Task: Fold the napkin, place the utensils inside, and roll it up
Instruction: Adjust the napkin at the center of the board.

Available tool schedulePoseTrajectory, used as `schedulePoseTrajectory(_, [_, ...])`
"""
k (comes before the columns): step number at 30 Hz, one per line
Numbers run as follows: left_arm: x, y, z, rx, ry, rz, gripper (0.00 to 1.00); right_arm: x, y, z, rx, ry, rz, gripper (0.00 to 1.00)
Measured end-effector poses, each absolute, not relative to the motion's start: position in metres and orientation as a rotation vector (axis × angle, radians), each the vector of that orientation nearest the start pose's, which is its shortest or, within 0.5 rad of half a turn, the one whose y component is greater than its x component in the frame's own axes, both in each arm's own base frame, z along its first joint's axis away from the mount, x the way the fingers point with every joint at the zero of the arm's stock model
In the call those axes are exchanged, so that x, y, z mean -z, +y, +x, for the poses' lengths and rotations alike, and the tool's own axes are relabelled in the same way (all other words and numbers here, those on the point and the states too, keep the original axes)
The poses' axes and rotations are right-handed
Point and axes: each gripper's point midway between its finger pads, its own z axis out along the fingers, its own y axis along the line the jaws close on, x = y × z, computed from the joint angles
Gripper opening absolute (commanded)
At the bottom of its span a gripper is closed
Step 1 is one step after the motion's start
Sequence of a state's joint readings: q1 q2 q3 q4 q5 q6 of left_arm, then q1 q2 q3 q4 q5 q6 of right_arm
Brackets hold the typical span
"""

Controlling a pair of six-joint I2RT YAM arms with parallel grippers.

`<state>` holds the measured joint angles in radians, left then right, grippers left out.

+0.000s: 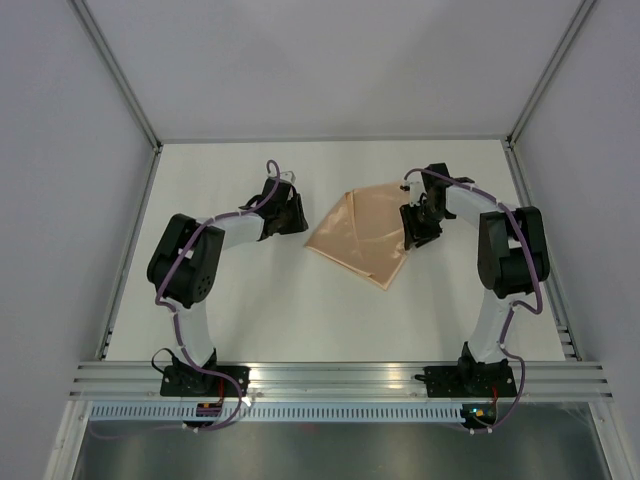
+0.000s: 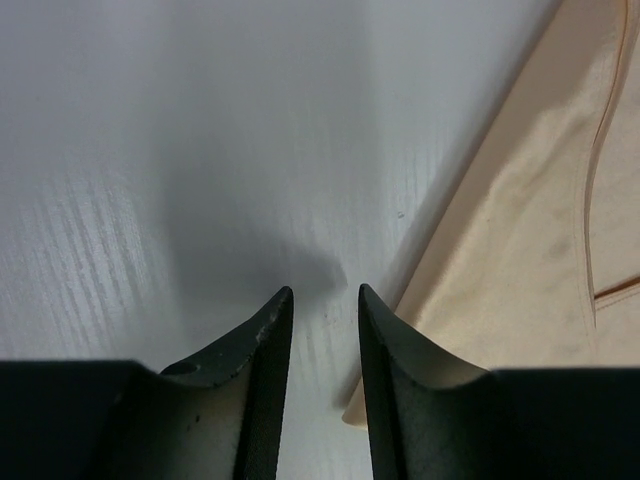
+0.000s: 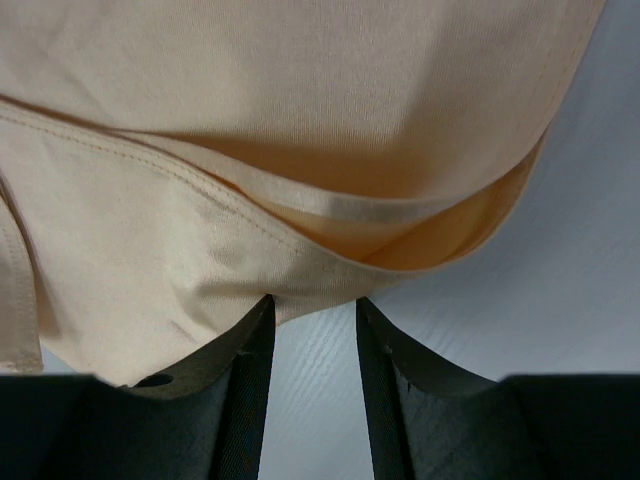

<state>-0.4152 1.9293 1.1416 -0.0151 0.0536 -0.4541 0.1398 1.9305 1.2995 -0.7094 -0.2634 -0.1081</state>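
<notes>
**Desk:** Where's the napkin (image 1: 360, 235)?

**Me:** I see it lying on the table (image 1: 250, 300), right of the middle, between my two arms. It's doubled over itself. Through the right wrist camera an upper layer overlaps a lower one, a hemmed edge runs between them, and the fold bulges a little at the near corner.

**Desk:** And the right tool (image 3: 314, 302)?

**Me:** It's at the napkin's right edge. Its jaws stand partly apart with bare table in the gap. The cloth's edge reaches the tip of the finger on the left of that view, but I can't tell whether it touches. Nothing is clamped.

**Desk:** And the left tool (image 2: 324, 292)?

**Me:** That one is just off the napkin's left edge, low over the table. Its jaws are parted by a narrow gap with the napkin's corner showing in it. The cloth's border passes just beside the finger on the right of that view. From above I see the tools flanking the napkin, the left one clear of it and the right one over its border.
</notes>
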Motion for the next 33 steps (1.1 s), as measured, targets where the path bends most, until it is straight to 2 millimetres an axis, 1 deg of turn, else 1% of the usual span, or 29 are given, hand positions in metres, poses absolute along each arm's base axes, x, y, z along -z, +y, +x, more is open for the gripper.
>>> schedulePoseTrajectory(8, [-0.023,-0.233,0.415,0.544,2.375,-0.065,0.37,-0.017,0.104,0.394,-0.384,2.812,-0.420,0.44])
schedulePoseTrajectory(13, [-0.023,-0.241,0.406,0.582,2.347,-0.097,0.36,-0.018,0.114,0.415,-0.385,2.777,-0.437,0.44])
schedulePoseTrajectory(16, [-0.023,-0.244,0.399,0.600,2.335,-0.116,0.36,-0.018,0.120,0.424,-0.388,2.762,-0.445,0.44])
schedulePoseTrajectory(23, [-0.023,-0.244,0.381,0.628,2.330,-0.150,0.37,-0.019,0.132,0.438,-0.396,2.735,-0.469,0.45])
schedulePoseTrajectory(28, [-0.023,-0.243,0.376,0.632,2.333,-0.154,0.37,-0.020,0.135,0.442,-0.402,2.727,-0.476,0.45])
schedulePoseTrajectory(30, [-0.023,-0.242,0.375,0.634,2.331,-0.155,0.38,-0.020,0.136,0.443,-0.402,2.726,-0.477,0.46])
schedulePoseTrajectory(33, [-0.024,-0.240,0.372,0.632,2.328,-0.160,0.42,-0.022,0.136,0.444,-0.402,2.720,-0.479,0.49])
